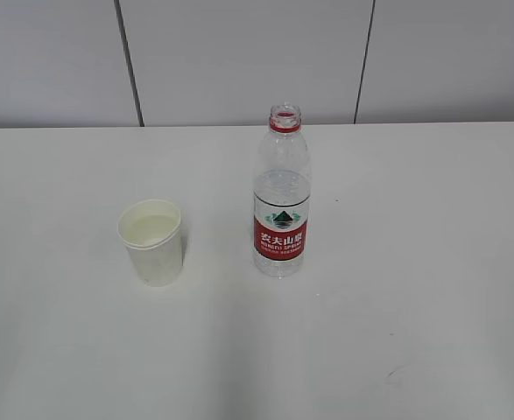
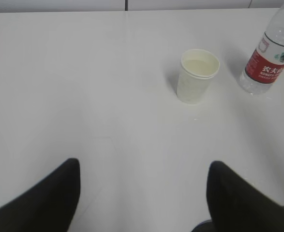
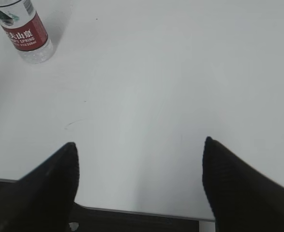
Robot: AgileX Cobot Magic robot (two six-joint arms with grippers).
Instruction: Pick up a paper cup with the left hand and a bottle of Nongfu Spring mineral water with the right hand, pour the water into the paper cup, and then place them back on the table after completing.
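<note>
A white paper cup (image 1: 152, 241) stands upright on the white table (image 1: 414, 306). The uncapped Nongfu Spring bottle (image 1: 281, 194) with a red label stands upright to its right, partly filled. Neither gripper shows in the exterior view. In the left wrist view the left gripper (image 2: 144, 166) is open and empty, well short of the cup (image 2: 197, 76) and the bottle (image 2: 270, 60). In the right wrist view the right gripper (image 3: 140, 145) is open and empty over the table's near edge, far from the bottle (image 3: 23, 31).
A grey panelled wall (image 1: 239, 61) stands behind the table's far edge. The table's front edge (image 3: 142, 212) shows under the right gripper, with a dark gap below it.
</note>
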